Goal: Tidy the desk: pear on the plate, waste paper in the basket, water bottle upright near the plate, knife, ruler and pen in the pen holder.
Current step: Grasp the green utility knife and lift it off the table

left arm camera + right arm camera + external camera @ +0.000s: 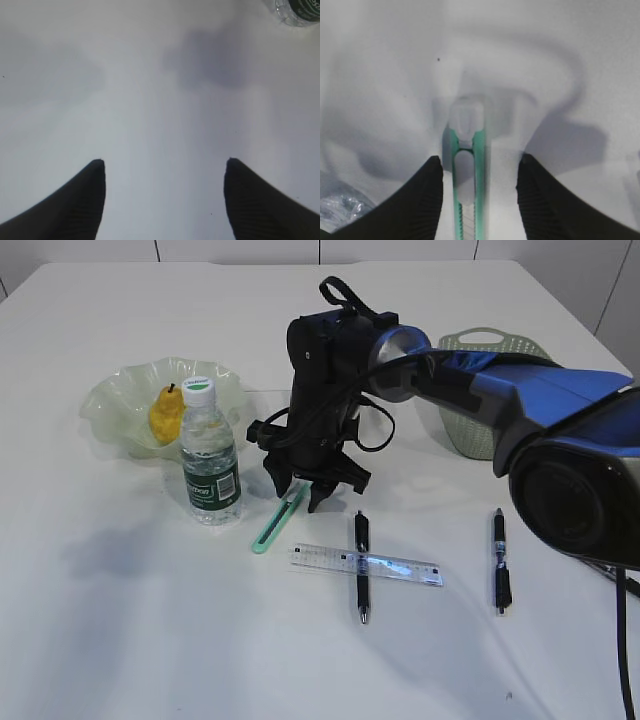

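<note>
Right gripper (303, 496) is reaching across the middle, fingers spread either side of the green-and-white utility knife (279, 521) lying flat on the white table (120, 640); contact cannot be told. Left gripper (165, 172) is hovering over bare table, fingers released, holding nothing. Yellow-orange pear (165, 413) is sitting in the pale-green ruffled glass plate (112, 400). Clear water bottle with dark green label (210, 455) is standing upright just in front of that plate. Clear plastic ruler (400, 567) is lying across a black pen (362, 530); a second black pen (499, 560) is lying apart. Sage-green woven-look basket (470, 345) is sitting behind the arm.
</note>
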